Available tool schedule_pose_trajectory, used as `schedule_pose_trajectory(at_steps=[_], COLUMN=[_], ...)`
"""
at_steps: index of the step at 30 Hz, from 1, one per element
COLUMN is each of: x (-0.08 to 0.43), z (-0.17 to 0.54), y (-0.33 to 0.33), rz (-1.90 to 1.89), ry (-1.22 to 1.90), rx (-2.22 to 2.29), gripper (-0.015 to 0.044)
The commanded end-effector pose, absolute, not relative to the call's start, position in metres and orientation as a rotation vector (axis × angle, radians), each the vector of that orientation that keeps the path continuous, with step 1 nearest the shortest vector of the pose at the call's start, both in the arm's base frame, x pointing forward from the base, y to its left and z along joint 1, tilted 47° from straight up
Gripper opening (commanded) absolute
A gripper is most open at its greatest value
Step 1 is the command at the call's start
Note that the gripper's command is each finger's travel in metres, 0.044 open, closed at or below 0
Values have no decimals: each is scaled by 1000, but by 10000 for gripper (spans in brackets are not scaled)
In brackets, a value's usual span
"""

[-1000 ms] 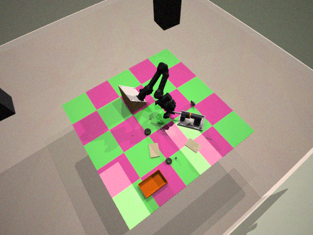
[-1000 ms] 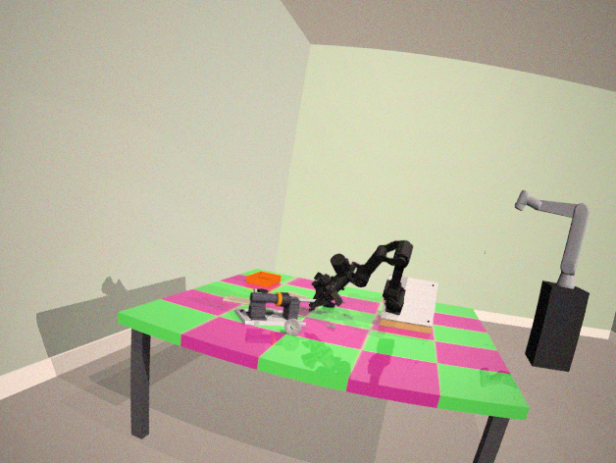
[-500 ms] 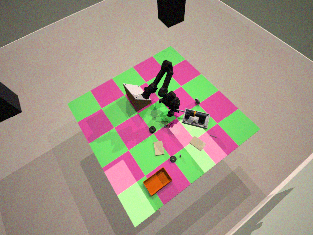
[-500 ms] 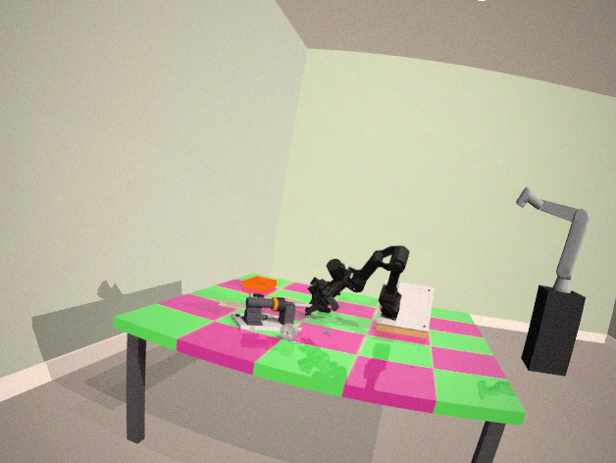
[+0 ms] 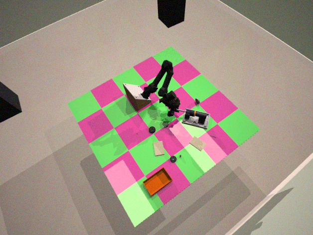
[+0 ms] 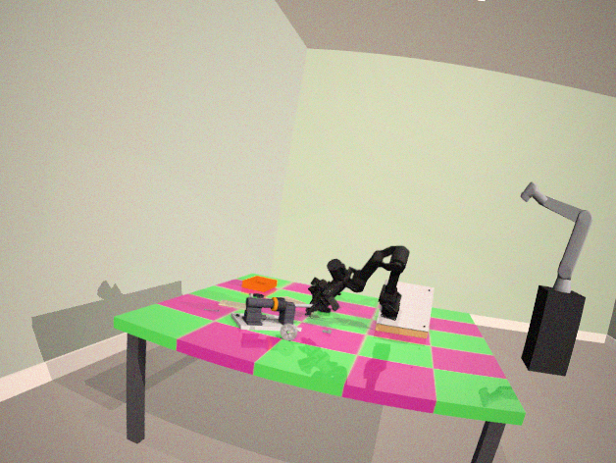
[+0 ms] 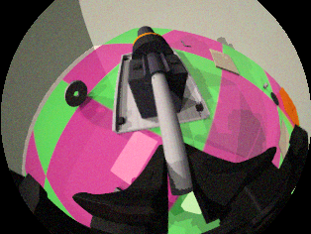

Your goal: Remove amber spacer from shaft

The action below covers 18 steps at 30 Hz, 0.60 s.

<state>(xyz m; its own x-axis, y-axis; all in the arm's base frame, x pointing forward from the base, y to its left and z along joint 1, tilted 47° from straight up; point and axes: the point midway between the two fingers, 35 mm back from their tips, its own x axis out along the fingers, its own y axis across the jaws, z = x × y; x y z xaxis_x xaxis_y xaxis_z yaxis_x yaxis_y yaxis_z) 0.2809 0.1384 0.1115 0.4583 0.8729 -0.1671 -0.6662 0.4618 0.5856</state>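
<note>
My gripper (image 5: pixel 175 111) (image 6: pixel 309 310) (image 7: pixel 170 148) is shut on the free end of the light grey shaft (image 5: pixel 181 110) (image 6: pixel 302 305) (image 7: pixel 167 121). The shaft runs from the fingers into the near dark block (image 6: pixel 286 314) (image 7: pixel 141 96) on a pale base plate (image 5: pixel 208 122) (image 7: pixel 116 111). A second dark block (image 5: pixel 202 119) (image 6: pixel 253 314) stands at the plate's far end. The amber spacer (image 5: pixel 194 113) (image 6: pixel 275 303) sits upright in line between the blocks, with dark cylindrical parts beside it. In the wrist view only its thin orange edge (image 7: pixel 147 35) shows. The shaft's inner end is hidden.
A dark disc (image 6: pixel 287 332) (image 7: pixel 69 96) stands beside the base plate. Other dark discs, tan tiles (image 5: pixel 158 148) (image 5: pixel 197 143) and an orange tray (image 5: pixel 157 182) (image 6: pixel 258 283) lie on the checkered table. A slanted white panel (image 5: pixel 131 88) (image 6: pixel 418 303) stands near the arm's base.
</note>
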Motion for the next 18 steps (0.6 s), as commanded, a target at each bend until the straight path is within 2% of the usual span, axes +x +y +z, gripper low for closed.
schedule_pose_trajectory(at_steps=[1, 18], x=[280, 279], z=[112, 111], y=[138, 137], rz=[996, 996], ry=[484, 484], rx=[475, 475], gripper=[0, 0])
